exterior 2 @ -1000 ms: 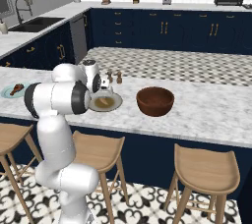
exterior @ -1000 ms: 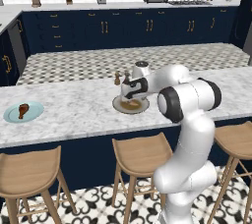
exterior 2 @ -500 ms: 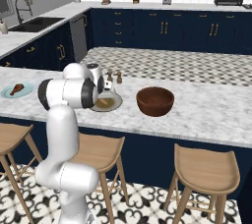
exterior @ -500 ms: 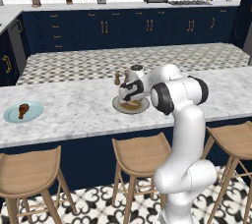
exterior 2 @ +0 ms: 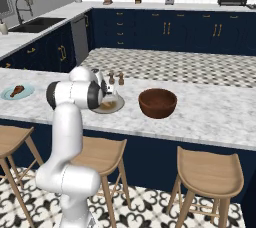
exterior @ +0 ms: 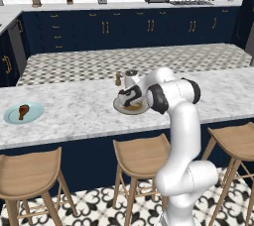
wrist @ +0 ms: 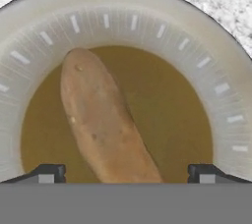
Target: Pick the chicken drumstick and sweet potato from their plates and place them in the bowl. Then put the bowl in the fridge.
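I see my gripper (wrist: 126, 171) spread wide, unclenched, low over the sweet potato (wrist: 101, 117) on its grey-beige plate (wrist: 206, 66) near the counter's (exterior: 74, 113) middle.

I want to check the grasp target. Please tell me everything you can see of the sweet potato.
The sweet potato is an oblong tan-orange lump with small pale spots and a dull skin. It lies flat and whole on the brown centre of the grey-beige plate, slanted across the hand view. The open gripper is low over it, one fingertip on each side of its nearer end; contact cannot be told.
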Controlling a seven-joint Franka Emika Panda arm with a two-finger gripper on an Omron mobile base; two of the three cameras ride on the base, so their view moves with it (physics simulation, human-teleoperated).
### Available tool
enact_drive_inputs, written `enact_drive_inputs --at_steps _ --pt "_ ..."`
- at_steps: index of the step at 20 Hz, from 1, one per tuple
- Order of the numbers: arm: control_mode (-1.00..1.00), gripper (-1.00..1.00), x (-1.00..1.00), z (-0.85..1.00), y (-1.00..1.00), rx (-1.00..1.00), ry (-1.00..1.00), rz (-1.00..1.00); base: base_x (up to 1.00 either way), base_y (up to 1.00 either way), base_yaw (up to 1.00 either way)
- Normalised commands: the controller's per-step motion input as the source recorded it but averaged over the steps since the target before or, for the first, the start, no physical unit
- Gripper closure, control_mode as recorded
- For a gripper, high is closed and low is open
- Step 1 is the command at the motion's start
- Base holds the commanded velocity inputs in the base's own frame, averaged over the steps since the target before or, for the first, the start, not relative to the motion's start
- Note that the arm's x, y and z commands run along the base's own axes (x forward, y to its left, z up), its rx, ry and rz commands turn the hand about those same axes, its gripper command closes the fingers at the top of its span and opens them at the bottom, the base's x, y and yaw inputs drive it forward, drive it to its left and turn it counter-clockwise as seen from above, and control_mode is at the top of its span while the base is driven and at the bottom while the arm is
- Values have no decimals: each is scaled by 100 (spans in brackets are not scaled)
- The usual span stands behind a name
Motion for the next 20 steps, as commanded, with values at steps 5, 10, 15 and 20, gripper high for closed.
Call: enact_drive_inputs --at_steps 5,10,15,20 --pt "-100 100 41 -33 0 -2 0 0 0 0 0" --pt "-100 100 1 0 -1 0 0 0 0 0 0" --pt "-100 100 -51 0 -22 0 0 0 0 0 0" --pt "-100 100 -100 66 -42 9 -36 -4 0 0 0"
